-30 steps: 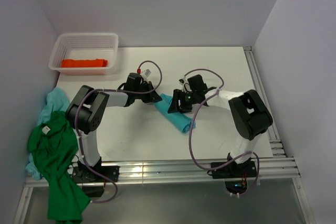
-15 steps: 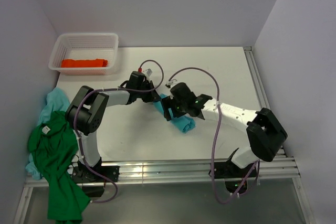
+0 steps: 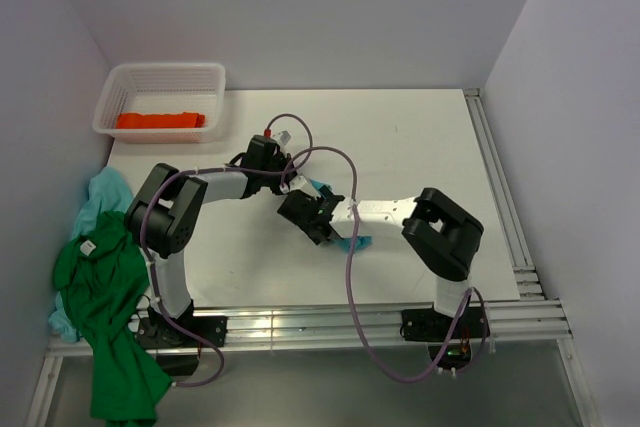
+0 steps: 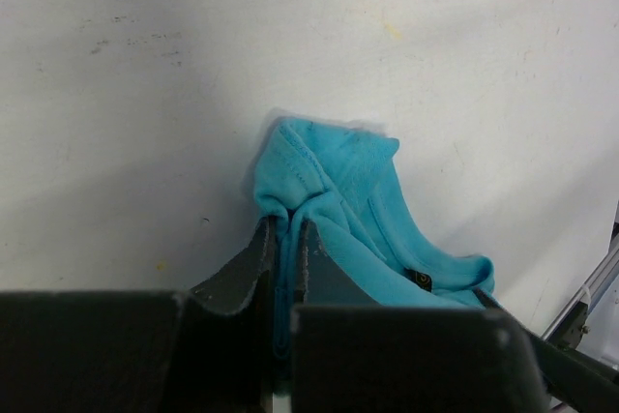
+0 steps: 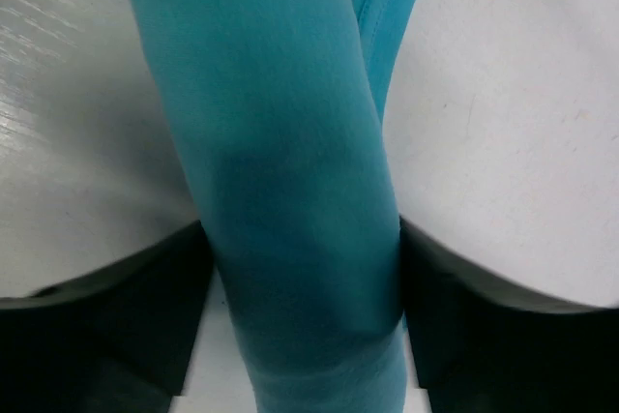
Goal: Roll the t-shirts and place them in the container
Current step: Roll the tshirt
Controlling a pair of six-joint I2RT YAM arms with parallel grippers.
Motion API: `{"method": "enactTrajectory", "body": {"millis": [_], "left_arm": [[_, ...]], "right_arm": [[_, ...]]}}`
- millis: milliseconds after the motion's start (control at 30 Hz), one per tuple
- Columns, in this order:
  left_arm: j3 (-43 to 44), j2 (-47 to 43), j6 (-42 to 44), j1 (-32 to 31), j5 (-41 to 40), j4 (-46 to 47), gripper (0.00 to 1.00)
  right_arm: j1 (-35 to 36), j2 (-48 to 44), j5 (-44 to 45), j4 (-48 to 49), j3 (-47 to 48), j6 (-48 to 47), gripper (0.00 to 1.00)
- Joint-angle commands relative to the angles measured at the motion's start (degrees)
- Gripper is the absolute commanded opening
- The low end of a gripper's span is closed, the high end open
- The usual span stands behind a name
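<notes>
The turquoise t-shirt (image 3: 355,241) lies as a narrow roll mid-table, mostly hidden under the two grippers in the top view. My left gripper (image 3: 290,185) is shut on a fold of cloth at the roll's far end, seen in the left wrist view (image 4: 283,224), where the shirt (image 4: 358,181) bunches ahead of the fingers. My right gripper (image 3: 318,219) is closing on the roll across its width; in the right wrist view (image 5: 303,239) the shirt (image 5: 280,94) fills the gap between both fingers. The orange t-shirt (image 3: 160,120) lies in the basket. The dark green t-shirt (image 3: 100,297) and pale blue t-shirt (image 3: 105,192) hang off the table's left edge.
A white mesh basket (image 3: 165,69) stands at the back left corner. Metal rails run along the table's right edge (image 3: 500,197) and near edge (image 3: 330,322). Both arms' cables loop over the middle of the table.
My right arm has swung left, and its gripper has turned, staying close to the left gripper. The left gripper has barely moved.
</notes>
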Motion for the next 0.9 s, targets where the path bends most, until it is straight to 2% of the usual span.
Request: {"method": "enactTrajectory", "body": {"millis": [0,67,100,167,200,300,333,533,667,867], "left_arm": [[0.3,-0.1,2.0,-0.2,-2.1,-4.5,0.00],[0.1,-0.1,1.9,-0.1,-2.2,-4.4,0.00],[0.0,-0.2,1.9,-0.1,-2.1,-4.4,0.00],[-0.2,-0.4,1.9,-0.2,-2.2,-4.3,0.02],[-0.3,-0.6,1.6,-0.1,-2.2,-4.1,0.05],[-1.0,-0.9,1.1,0.1,-1.9,-3.5,0.22],[-1.4,-1.0,0.9,0.2,-1.8,-3.1,0.34],[-5.0,-1.8,-1.3,2.3,5.6,3.5,0.61],[-7.6,-1.9,-2.9,4.8,10.9,8.1,0.70],[-9.5,-3.2,-3.1,5.6,11.1,8.4,0.75]], "right_arm": [[0.8,1.1,6.5,-2.6,2.9,0.1,0.71],[0.8,1.0,5.6,-2.1,2.7,0.5,0.58],[0.7,0.7,5.0,-1.9,2.2,0.6,0.42],[0.5,-0.6,2.0,-0.6,1.6,1.3,0.26],[0.3,-1.2,0.8,0.1,0.8,1.6,0.13],[-1.3,-4.3,-5.7,3.6,-2.5,2.9,0.00],[-2.3,-5.6,-7.0,5.8,-3.6,3.6,0.00],[-4.8,-8.4,-15.1,10.0,-8.9,4.3,0.00],[-6.6,-9.1,-19.7,9.6,-8.8,4.1,0.00],[-8.1,-8.5,-21.9,10.0,-9.0,4.0,0.00]]}}
